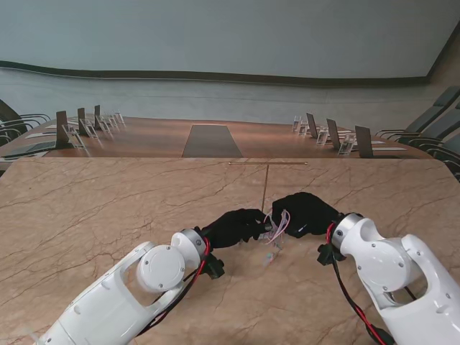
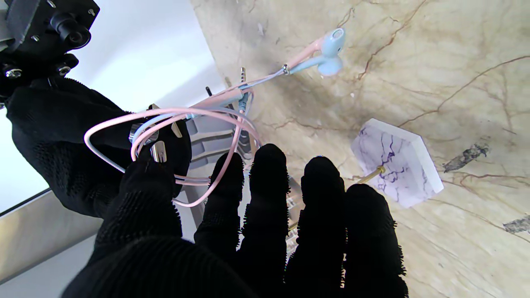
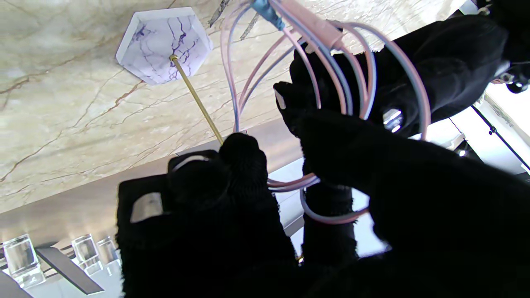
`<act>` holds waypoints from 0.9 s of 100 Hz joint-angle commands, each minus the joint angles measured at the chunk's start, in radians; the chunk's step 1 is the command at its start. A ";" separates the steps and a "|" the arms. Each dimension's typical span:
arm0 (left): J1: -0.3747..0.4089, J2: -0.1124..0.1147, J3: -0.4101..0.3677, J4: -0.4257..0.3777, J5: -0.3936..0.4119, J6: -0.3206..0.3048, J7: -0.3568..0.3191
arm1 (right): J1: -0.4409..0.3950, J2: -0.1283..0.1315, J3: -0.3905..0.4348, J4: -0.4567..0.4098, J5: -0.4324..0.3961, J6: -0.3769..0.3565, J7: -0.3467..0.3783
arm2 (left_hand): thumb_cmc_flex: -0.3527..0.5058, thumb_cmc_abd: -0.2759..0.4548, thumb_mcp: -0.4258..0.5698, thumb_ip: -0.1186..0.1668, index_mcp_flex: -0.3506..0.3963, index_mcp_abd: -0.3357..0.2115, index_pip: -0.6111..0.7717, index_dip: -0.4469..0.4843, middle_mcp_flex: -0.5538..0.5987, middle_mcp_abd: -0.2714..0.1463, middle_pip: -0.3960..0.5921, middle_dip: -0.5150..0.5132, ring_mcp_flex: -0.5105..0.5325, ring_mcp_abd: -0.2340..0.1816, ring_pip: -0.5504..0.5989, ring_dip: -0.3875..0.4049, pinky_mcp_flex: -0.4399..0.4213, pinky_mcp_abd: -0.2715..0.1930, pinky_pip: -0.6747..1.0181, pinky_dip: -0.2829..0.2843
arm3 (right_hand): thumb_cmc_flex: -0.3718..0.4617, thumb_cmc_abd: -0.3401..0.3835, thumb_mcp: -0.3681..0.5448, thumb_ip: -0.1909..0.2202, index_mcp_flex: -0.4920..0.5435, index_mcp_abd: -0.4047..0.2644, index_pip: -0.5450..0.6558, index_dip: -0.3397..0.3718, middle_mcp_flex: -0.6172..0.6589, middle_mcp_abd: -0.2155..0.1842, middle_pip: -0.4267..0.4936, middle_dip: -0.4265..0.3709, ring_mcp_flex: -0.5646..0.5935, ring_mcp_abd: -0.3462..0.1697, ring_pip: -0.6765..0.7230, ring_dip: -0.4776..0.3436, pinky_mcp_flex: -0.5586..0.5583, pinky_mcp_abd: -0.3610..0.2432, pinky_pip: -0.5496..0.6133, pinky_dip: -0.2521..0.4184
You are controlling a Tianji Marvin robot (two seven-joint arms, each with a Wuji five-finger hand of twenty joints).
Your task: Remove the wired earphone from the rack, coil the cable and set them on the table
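1. Above the table (image 1: 108,215), both hands are meeting beside the rack (image 1: 267,188).
2. Right hand (image 1: 305,213) is holding the cable (image 2: 174,118) looped around its fingers.
3. Left hand (image 1: 236,227) is pinching the loops, other fingers extended.
4. Earbuds (image 2: 329,54) are dangling over the table.

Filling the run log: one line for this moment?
earphone: off rack | cable: looped between left hand, right hand | not yet tabled
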 commanded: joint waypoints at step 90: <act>0.044 -0.011 -0.044 -0.001 0.025 -0.023 0.064 | -0.045 0.006 0.031 -0.028 -0.045 -0.003 0.031 | -0.043 0.041 -0.002 0.031 -0.098 -0.060 -0.028 -0.010 -0.097 0.025 -0.157 -0.172 -0.071 0.024 -0.121 -0.074 -0.072 -0.010 -0.066 -0.084 | -0.035 0.035 0.066 0.096 0.085 -0.106 0.053 0.039 -0.328 0.114 0.072 0.027 -0.220 0.050 -0.048 0.101 -0.224 -0.215 -0.062 0.033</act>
